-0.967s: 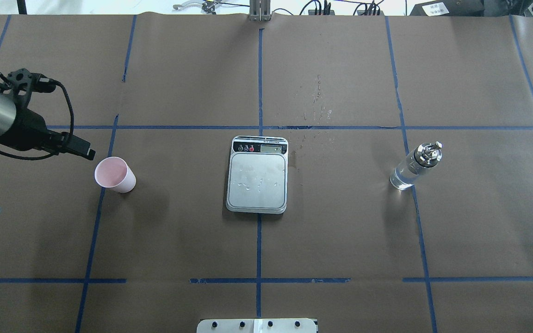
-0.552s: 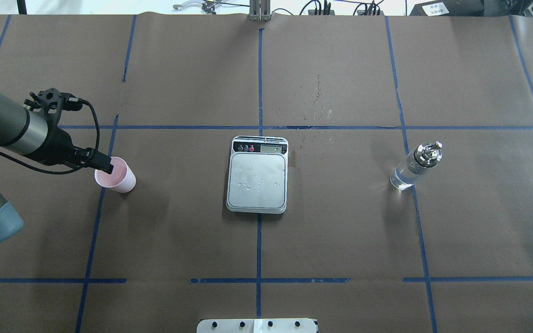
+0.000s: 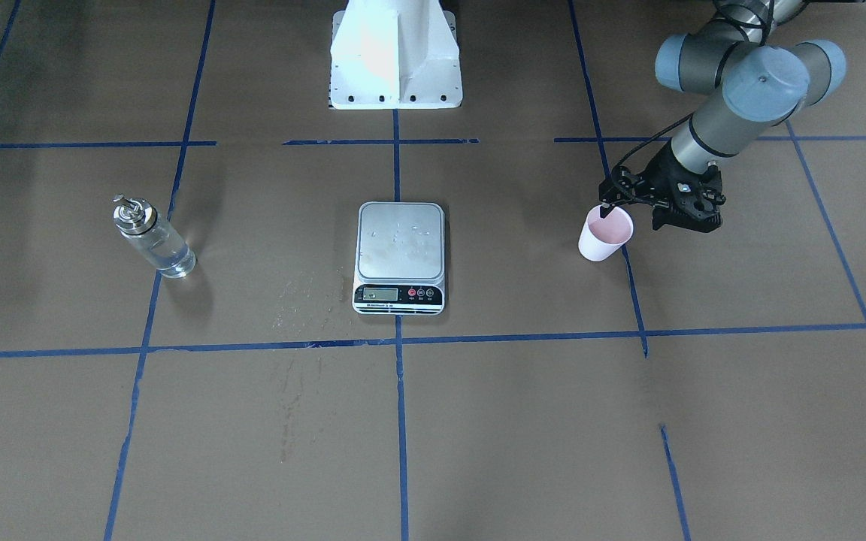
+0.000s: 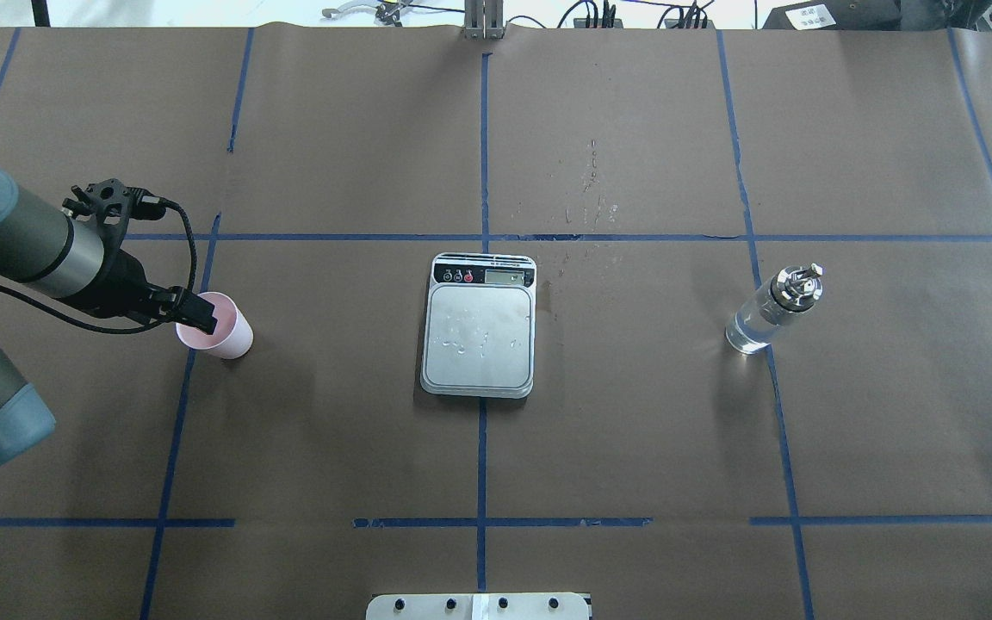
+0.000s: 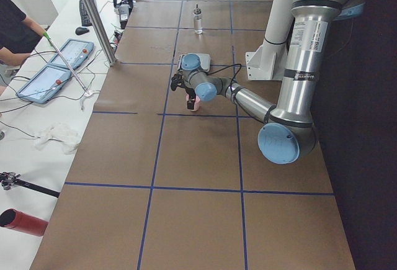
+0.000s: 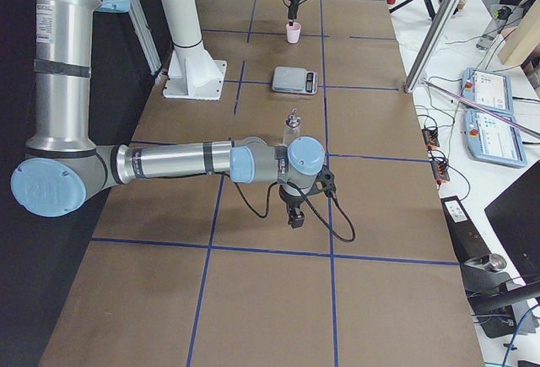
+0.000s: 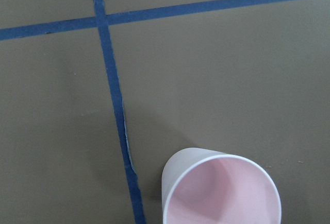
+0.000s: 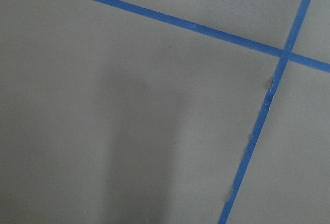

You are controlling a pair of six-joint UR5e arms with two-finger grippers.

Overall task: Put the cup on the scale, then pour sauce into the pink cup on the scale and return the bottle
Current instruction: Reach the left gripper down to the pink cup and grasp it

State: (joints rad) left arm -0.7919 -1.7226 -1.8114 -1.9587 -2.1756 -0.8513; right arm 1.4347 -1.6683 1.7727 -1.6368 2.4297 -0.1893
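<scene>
The left tool [image 4: 200,315] is at the small tapered paper cup, pale outside and pink inside [image 4: 225,334]. One dark finger is still above the cup's mouth at the rim nearest the arm. The other finger is hidden, so I cannot tell how wide the tool stands. The cup stands upright on the brown paper-covered tabletop [image 4: 332,430], directly under the tool's tip.

The step in hand looks like gripping the cup to carry it. It will probably go best as a pinch on the wall, one finger inside and one outside, closed gently because thin paper is likely to buckle. Then lift straight up before travelling.

The rectangular silver-topped digital scale [image 4: 479,331] lies well apart from the left tool, beyond the cup. Its platform carries droplets [image 4: 470,342], so set the cup flat and centred.

The clear glass bottle with the silver cap [image 4: 770,314] stands between the scale and the right tool [image 6: 293,218]. That tool's opening I cannot tell.
</scene>
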